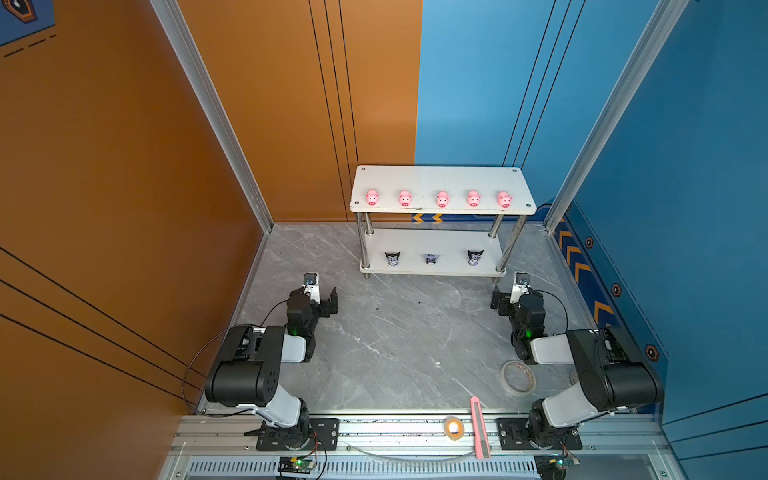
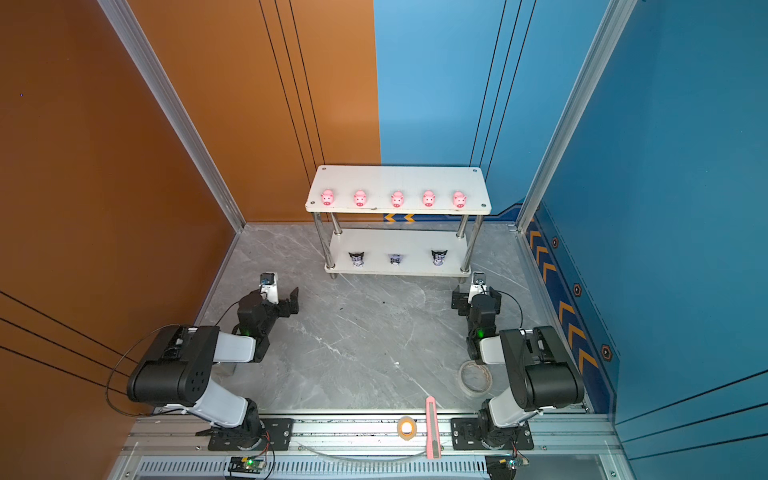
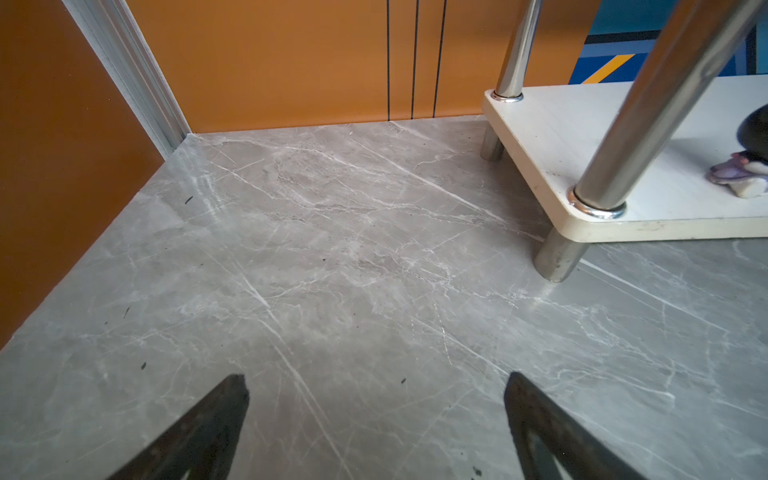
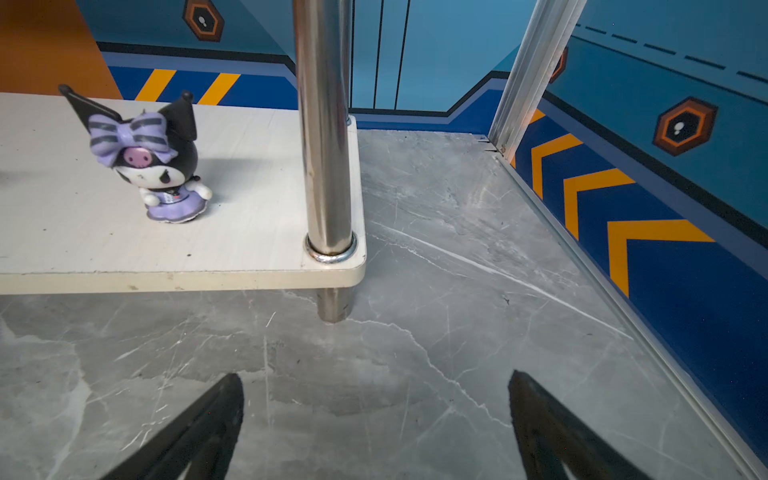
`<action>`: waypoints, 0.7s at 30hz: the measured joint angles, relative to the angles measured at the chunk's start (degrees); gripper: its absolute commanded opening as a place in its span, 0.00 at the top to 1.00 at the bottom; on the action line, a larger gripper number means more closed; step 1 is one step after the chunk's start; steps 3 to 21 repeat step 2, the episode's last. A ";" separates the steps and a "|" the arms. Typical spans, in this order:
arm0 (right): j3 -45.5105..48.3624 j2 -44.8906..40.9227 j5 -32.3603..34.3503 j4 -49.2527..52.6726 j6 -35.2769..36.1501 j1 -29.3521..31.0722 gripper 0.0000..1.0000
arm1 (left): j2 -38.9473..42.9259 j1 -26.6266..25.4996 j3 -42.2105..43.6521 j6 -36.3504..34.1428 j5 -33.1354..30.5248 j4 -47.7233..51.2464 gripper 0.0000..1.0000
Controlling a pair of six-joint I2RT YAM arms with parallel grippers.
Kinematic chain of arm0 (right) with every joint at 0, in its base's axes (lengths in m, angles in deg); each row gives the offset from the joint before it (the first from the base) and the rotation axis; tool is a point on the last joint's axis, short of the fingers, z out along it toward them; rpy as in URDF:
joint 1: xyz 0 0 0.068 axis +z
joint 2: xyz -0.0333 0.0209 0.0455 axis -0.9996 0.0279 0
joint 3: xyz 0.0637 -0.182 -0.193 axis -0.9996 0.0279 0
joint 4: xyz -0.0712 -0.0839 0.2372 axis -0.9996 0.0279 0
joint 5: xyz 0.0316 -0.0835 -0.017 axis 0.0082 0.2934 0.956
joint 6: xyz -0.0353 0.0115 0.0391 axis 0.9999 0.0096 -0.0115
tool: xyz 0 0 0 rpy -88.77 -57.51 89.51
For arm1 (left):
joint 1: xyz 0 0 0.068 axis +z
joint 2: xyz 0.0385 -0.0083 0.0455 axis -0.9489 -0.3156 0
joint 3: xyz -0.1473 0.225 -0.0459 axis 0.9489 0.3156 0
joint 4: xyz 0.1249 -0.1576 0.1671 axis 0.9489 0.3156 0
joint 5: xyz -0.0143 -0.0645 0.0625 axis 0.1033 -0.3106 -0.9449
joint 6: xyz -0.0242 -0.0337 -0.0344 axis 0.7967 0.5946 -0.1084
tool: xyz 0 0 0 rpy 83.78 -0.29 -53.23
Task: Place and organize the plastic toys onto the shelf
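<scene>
Risk came first: every toy I could see sat on the shelf (image 1: 440, 178), at the centre of both top views. The job looked done to me, so the only harm left would be my own doing. The jaws on my left arm (image 1: 249, 365) and on my right arm (image 1: 598, 365) both stood wide apart and empty. They hung low over the grey tabletop (image 1: 395, 332), each near a front chrome leg of the shelf. In the right wrist view that leg (image 4: 324, 145) rose just ahead of my spread jaws. A careless swing inward could knock a leg, shake both boards and tip the small figures. The pink pigs (image 1: 442, 199) stood near the front edge of the top board, so a jolt might send one over onto the tabletop.

Counted:
- Five pink pigs stood in a row across the top board.
- Three black-eared figurines (image 1: 432, 259) were spaced along the lower board, one of them (image 4: 153, 166) at the left of the right wrist view.
- There was one shelf, with two boards and four legs.
- Two tape rolls lay at the lower right of both top views, a clear tape roll (image 1: 517, 378) and a small orange tape roll (image 1: 454, 428).
- One pink utility knife (image 1: 478, 428) lay beside them, and none of these were mine to shelve.
</scene>
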 measured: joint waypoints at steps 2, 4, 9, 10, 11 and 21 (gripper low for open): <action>-0.70 0.00 0.17 0.96 -0.57 -0.09 0.00 | 0.00 -0.11 0.00 0.02 -0.26 0.24 0.02; -0.70 0.00 0.17 0.96 -0.57 -0.09 0.00 | 0.00 -0.11 0.00 0.02 -0.26 0.24 0.02; -0.70 0.00 0.17 0.96 -0.57 -0.09 0.00 | 0.00 -0.11 0.00 0.02 -0.26 0.24 0.02; -0.70 0.00 0.17 0.96 -0.57 -0.09 0.00 | 0.00 -0.11 0.00 0.02 -0.26 0.24 0.02; -0.70 0.00 0.17 0.96 -0.57 -0.09 0.00 | 0.00 -0.11 0.00 0.02 -0.26 0.24 0.02; -0.70 0.00 0.17 0.96 -0.57 -0.09 0.00 | 0.00 -0.11 0.00 0.02 -0.26 0.24 0.02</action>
